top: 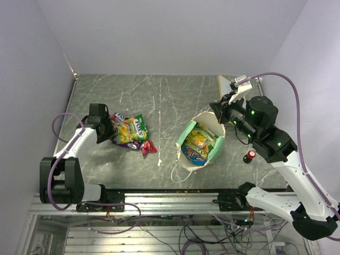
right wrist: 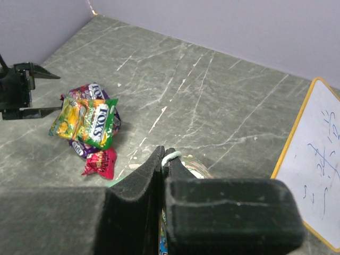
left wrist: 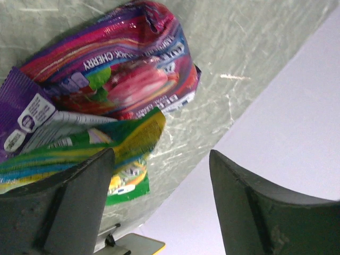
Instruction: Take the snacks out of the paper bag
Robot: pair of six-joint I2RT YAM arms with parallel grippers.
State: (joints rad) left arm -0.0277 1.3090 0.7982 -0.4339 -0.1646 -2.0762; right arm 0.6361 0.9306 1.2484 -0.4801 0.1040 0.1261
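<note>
Right hand (right wrist: 163, 154) is clamped on the white string handle (right wrist: 171, 156) at the far rim of the paper bag (top: 217, 149). The snacks (top: 199, 142) inside lie just near-left of it, along the bag's near-left to far-right axis. Left hand (top: 108, 129) is spread and empty beside the pile (top: 130, 130) on the surface (top: 159, 95), well left of the bag. Legible: "FOX'S", "BLACK CHERRY".

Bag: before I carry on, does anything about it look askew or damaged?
No damage shows. The bag sits misshapen: the shut right hand pinches the string at its far rim, while the near string loop trails loose on the table.
</note>
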